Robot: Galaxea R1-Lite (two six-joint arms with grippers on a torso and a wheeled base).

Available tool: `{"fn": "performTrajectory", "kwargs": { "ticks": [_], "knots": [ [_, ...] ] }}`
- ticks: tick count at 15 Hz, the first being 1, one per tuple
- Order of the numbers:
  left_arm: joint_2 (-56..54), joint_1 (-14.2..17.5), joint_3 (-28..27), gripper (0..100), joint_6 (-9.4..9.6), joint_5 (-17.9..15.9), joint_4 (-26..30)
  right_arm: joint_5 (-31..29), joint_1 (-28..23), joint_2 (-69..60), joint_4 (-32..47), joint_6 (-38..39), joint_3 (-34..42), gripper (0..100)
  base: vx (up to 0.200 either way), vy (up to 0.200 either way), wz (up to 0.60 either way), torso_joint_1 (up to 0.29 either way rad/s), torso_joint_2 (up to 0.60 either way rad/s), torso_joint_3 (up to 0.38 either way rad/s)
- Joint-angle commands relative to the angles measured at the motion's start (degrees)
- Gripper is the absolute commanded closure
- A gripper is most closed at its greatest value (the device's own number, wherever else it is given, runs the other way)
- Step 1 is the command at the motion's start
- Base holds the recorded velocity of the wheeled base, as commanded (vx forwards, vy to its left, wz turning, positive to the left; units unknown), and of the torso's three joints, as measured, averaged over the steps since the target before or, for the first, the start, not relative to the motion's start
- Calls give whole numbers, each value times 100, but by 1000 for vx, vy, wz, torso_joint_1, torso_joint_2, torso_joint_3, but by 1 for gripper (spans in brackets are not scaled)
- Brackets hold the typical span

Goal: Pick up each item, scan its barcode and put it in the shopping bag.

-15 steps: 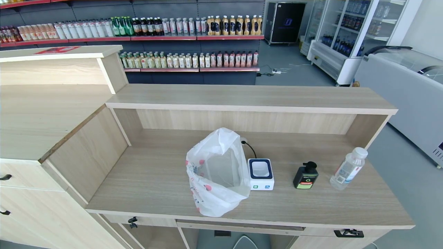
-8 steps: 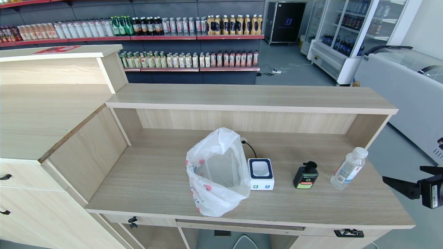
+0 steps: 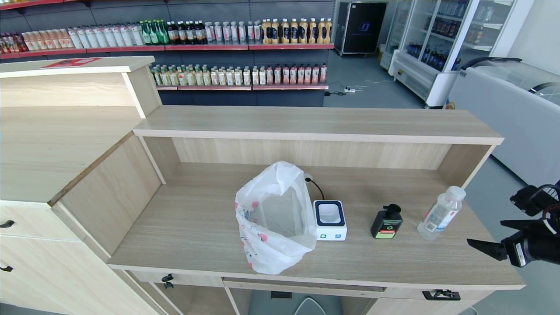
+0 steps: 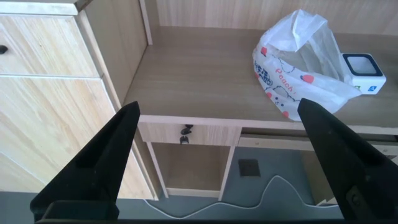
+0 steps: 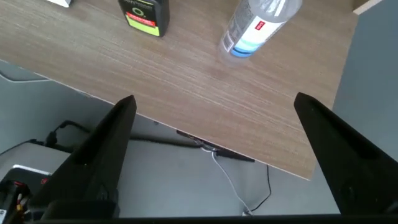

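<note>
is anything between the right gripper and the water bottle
Nothing visible does. The right gripper hangs open at the right end of the counter, and only bare wood lies between it and the water bottle.

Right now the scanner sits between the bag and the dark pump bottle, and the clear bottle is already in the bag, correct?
Not quite: the clear bottle stands on the counter, right of the dark pump bottle, per the head view. The rest holds.
</note>
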Motion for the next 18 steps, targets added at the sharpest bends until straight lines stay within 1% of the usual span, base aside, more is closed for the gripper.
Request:
{"fn": "performTrajectory", "kwargs": {
  "ticks": [1, 4, 8, 13, 18],
  "knots": [
    [-2, 3, 0, 0, -3, 1, 0, 201, -20, 714, -304, -262, -61, 0, 0, 0, 0, 0, 0, 0],
    [-2, -6, 0, 0, -3, 1, 0, 491, 15, 1189, -453, -667, -263, 0, 0, 0, 0, 0, 0, 0],
    [-2, -6, 0, 0, -3, 1, -9, 869, 165, 2138, -1341, -1124, -544, 0, 0, 0, 0, 0, 0, 0],
    [-2, -6, 0, 0, -3, 1, 0, 1247, 604, 2560, -1350, -1212, -957, 0, 0, 0, 0, 0, 0, 0],
    [-2, -6, 0, 0, -3, 1, 0, 1299, 1026, 2859, -1350, -1220, -1344, 0, 0, 0, 0, 0, 0, 0]
  ]
}}
